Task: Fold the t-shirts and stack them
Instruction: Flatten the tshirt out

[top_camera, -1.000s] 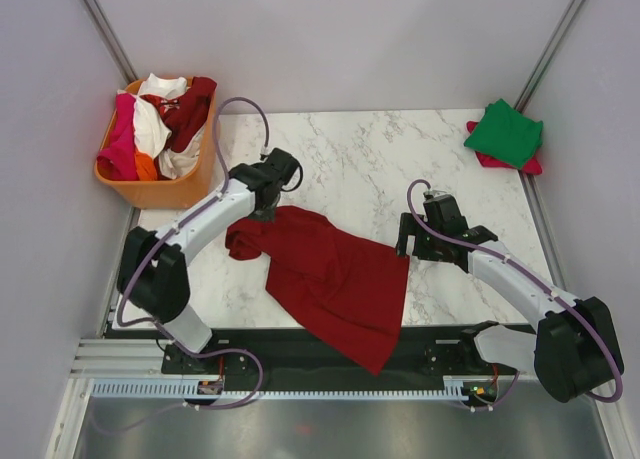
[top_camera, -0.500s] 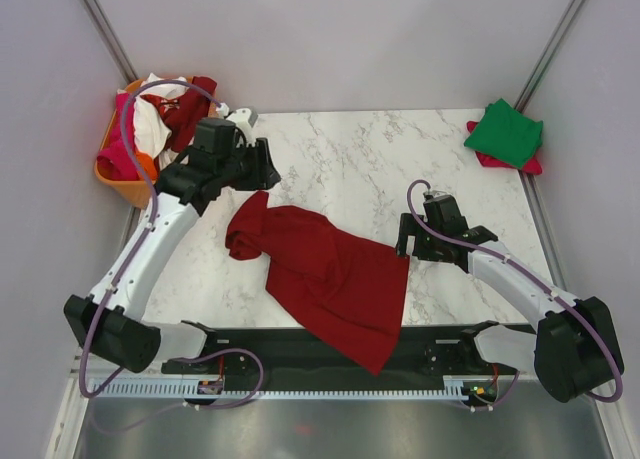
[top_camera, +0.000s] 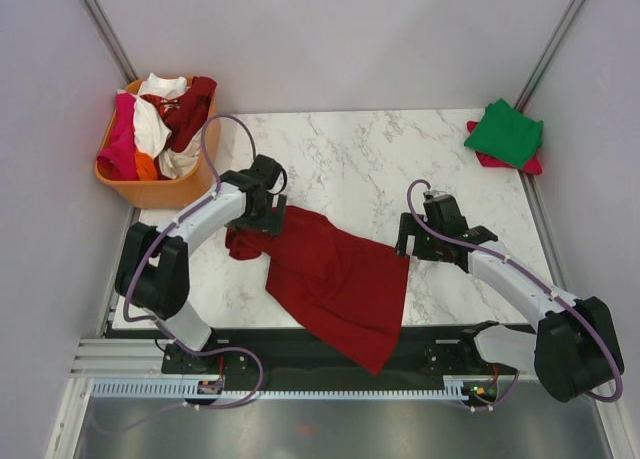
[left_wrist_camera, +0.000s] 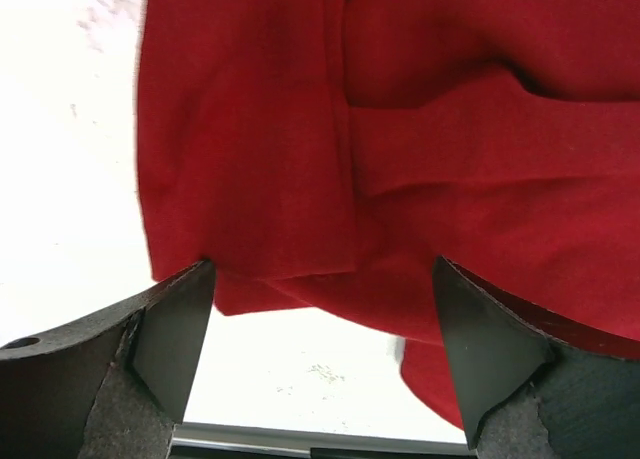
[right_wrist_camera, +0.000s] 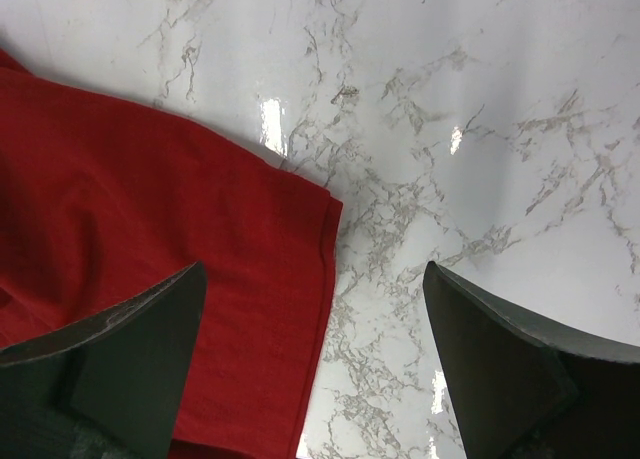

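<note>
Open and empty, the left gripper (top_camera: 268,215) hangs over the dark red t-shirt (top_camera: 335,274) at its upper-left bunch; the right gripper (right_wrist_camera: 315,279), equally open, is over its right corner.

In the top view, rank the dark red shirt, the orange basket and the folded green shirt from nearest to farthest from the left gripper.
1. The dark red shirt: in the middle, its upper left edge right under the left gripper.
2. The orange basket: at the far left, beyond that gripper.
3. The green shirt: folded at the far right corner.
</note>
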Controlling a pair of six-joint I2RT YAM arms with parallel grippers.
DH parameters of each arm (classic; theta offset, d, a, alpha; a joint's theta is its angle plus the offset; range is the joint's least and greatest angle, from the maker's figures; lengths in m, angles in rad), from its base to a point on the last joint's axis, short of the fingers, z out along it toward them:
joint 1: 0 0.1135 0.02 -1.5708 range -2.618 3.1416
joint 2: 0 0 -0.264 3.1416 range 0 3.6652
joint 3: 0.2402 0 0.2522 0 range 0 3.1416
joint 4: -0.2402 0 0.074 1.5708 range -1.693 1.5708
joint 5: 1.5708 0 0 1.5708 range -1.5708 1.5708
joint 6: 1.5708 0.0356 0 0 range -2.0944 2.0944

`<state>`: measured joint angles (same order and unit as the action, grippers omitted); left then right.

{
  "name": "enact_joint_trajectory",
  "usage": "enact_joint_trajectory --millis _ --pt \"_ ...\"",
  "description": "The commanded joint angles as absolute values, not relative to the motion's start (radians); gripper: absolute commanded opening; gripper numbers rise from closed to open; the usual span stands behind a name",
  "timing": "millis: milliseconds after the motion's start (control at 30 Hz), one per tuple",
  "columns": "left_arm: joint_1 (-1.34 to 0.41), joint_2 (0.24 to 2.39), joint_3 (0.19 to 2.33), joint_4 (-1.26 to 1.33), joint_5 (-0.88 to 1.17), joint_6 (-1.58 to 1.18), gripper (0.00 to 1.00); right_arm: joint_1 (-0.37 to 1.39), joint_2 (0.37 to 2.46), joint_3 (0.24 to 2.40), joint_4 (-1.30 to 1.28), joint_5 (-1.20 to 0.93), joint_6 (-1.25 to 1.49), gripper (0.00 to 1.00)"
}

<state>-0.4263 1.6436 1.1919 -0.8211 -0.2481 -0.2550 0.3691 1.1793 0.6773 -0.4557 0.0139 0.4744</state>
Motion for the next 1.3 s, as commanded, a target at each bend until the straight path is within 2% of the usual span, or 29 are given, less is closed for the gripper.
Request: enact_joint_trajectory --millis 0,100,200,233,300,333,500,567,700,800,833,1267 --pt "-0.436 1.651 1.236 -0.813 -0.350 -0.219 0.94 0.368 1.178 0.672 -0.428 0.012 0.469 0.98" --pt "-0.440 1.663 1.224 -0.813 -0.373 -0.218 0.89 0.368 1.187 0.673 -0.428 0.014 0.468 0.98" --pt "-0.448 1.669 1.210 -0.813 -0.402 -0.219 0.78 0.368 1.193 0.673 -0.423 0.012 0.466 0.98" --pt "-0.449 1.675 1.204 -0.811 -0.406 -0.221 0.70 0.367 1.198 0.673 -0.423 0.015 0.466 0.98" --pt "-0.451 1.681 1.200 -0.813 -0.413 -0.222 0.63 0.368 1.195 0.673 -0.425 0.014 0.466 0.98" --pt "-0.453 1.683 1.197 -0.813 -0.413 -0.224 0.56 0.368 1.193 0.673 -0.425 0.014 0.466 0.98" --pt "-0.459 1.678 1.204 -0.813 -0.443 -0.225 0.42 0.367 1.195 0.672 -0.422 0.009 0.466 0.98" --pt "-0.460 1.675 1.216 -0.815 -0.455 -0.225 0.33 0.367 1.195 0.673 -0.423 0.008 0.466 0.98" --pt "-0.460 1.658 1.252 -0.821 -0.480 -0.225 0.29 0.367 1.196 0.673 -0.425 0.006 0.466 0.98" --pt "-0.460 1.649 1.279 -0.824 -0.492 -0.219 0.17 0.368 1.201 0.675 -0.423 0.002 0.465 0.98" --pt "-0.460 1.652 1.291 -0.822 -0.494 -0.215 0.02 0.368 1.203 0.675 -0.423 0.002 0.465 0.98" --pt "-0.460 1.651 1.381 -0.825 -0.517 -0.202 0.02 0.368 1.218 0.678 -0.423 0.003 0.466 0.98"
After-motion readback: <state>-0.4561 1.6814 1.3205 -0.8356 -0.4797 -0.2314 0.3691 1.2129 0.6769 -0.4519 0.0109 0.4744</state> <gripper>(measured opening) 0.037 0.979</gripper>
